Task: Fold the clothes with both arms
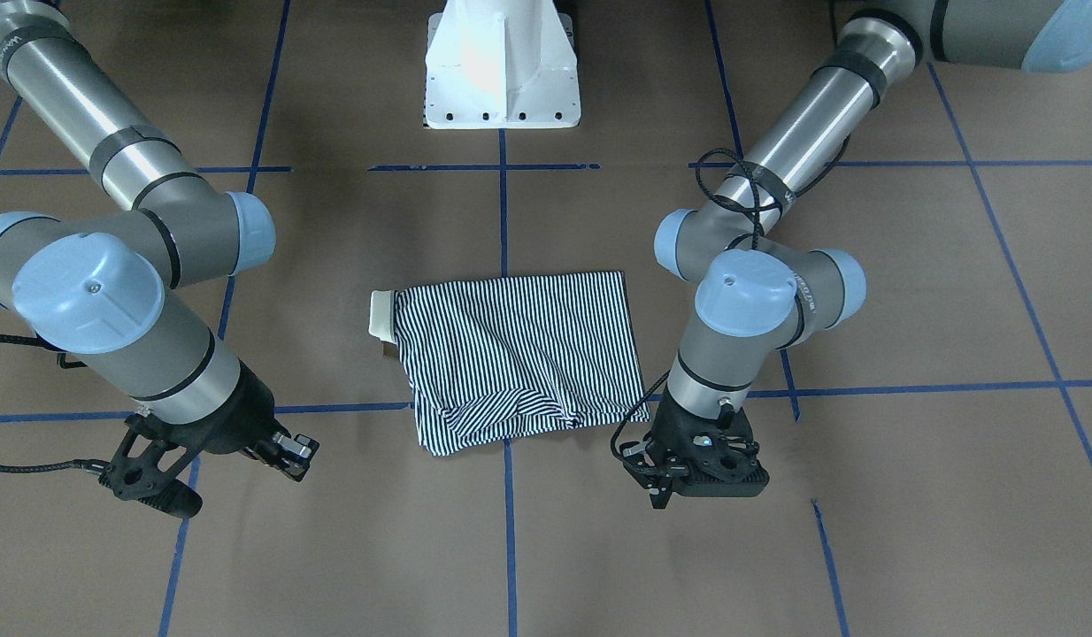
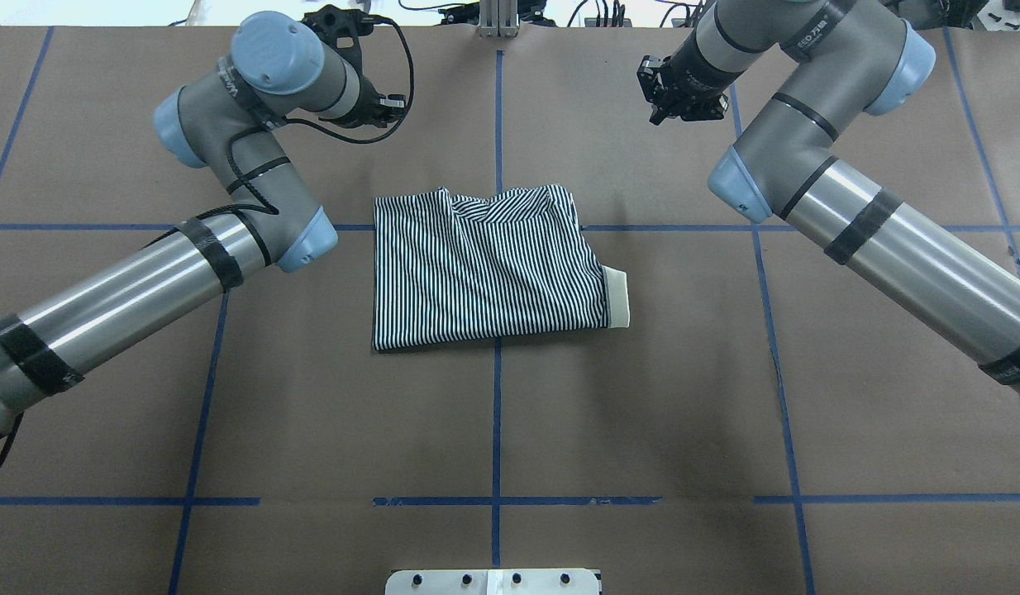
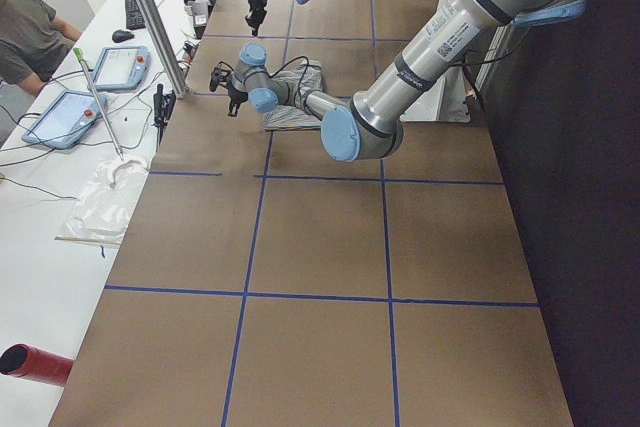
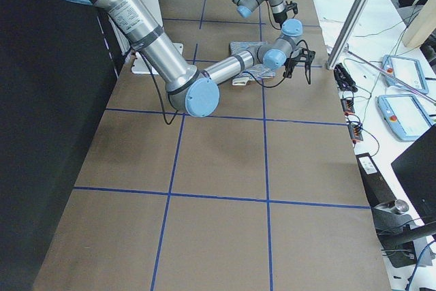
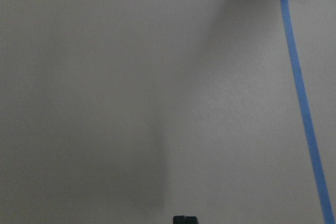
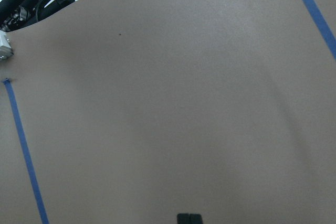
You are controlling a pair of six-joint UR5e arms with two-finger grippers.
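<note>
Brown paper (image 2: 312, 413) covers the whole table, blue tape lines (image 2: 497, 413) gridding it. The striped polo shirt (image 2: 485, 264) lies flat, straight out from the white pedestal base (image 1: 502, 71), across the ctr tape line that runs away from that base. Navy-and-white stripes, folded into a rough rectangle. The edge nearest the base is straight and tidy. The edge farthest from the base is rumpled, w/ a loose flap bunched along it. The cream collar (image 2: 616, 296) pokes out on the side toward the robot's right.

Now the arms. The left arm (image 2: 146, 289) reaches out w/ its elbow bent. The left gripper (image 5: 185, 220) hangs farther from the base than the shirt does, off to the robot's left. Its wrist cam shows the fingertips pressed together, nothing btw them, only bare paper and one tape strip below. No contact w/ the fabric.

The right arm (image 2: 890, 231) mirrors it. The right gripper (image 6: 189, 219) is also farther from the base than the shirt, out to the robot's right and well apart from the collar. Same story on its wrist cam: tips closed on each other, empty, paper underneath.

Side cam, on the side of the table opposite the base: a person (image 3: 25, 32) at a white bench, w/ two tablet-style pendants (image 3: 120, 65) lying on it.
</note>
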